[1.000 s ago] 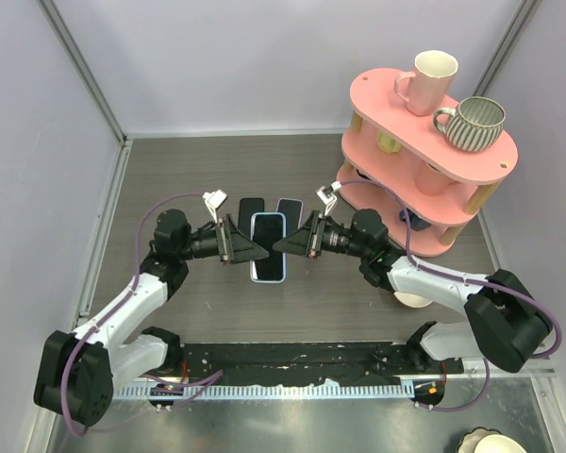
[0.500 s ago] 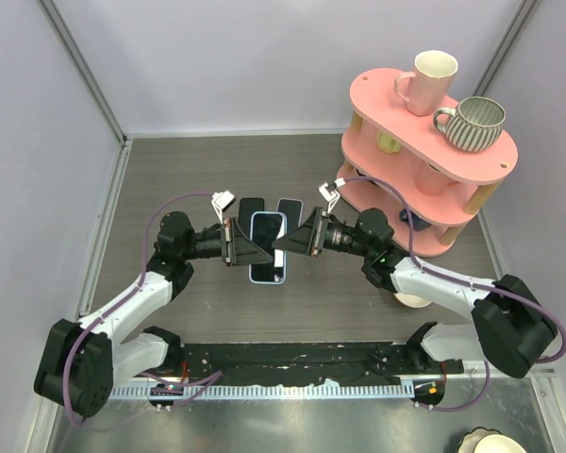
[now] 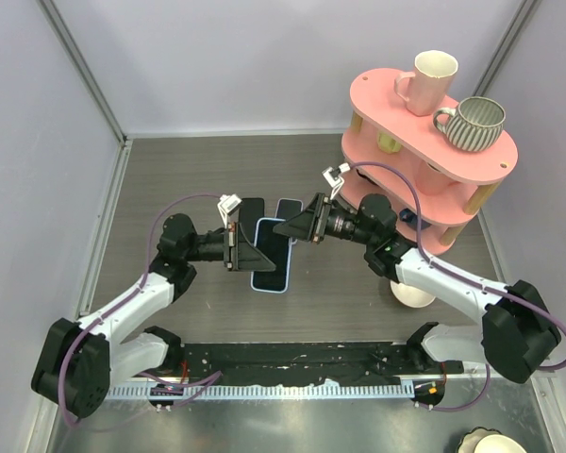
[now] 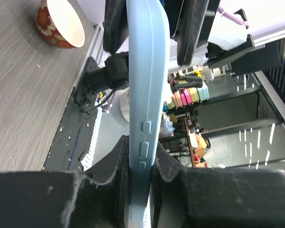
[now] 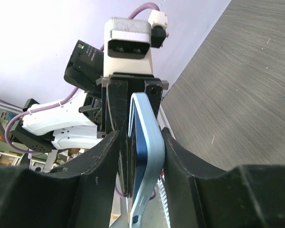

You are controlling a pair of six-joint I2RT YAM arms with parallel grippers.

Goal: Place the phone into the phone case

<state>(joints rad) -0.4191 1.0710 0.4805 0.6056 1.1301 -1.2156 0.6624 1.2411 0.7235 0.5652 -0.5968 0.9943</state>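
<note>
**Though caught between two arms: one phone, one case, centre table**

Where listed largest first:

- Table (image 3: 170, 179): grey wood-grain top, walled on the left and far sides.
- Pink rack (image 3: 377, 104): far right, three-tiered. Carrying a cream mug (image 3: 429, 77) and a ribbed mug (image 3: 474, 123) on top.
- Bowl (image 3: 407, 295): pale, near right, partly hidden under the right arm.
- Two dark slabs (image 3: 252, 209) (image 3: 289, 205): flat on the table just beyond the case. Identity not clear.
- Phone case (image 3: 271, 281): light blue, mid-table between the arms, long axis running near to far. Cannot tell whether lifted or resting.
- Phone (image 3: 275, 262): dark face showing inside the blue rim. Cannot tell whether fully seated.
- Left gripper (image 3: 255, 253): pinched tight on the case's left long edge, pads against both faces, beside the side buttons.
- Right gripper (image 3: 289, 227): straddling the far right corner of the case, fingers (image 5: 173, 152) to either side. Cannot tell whether clamped or only bracketing.

Handling, by judgement: light, and stiff once phone and case are joined. Case rim likely flexible alone. Glass face probably slick and fragile. Best held across the long edges, clear of the buttons, with pressing kept to corners and rim.
</note>
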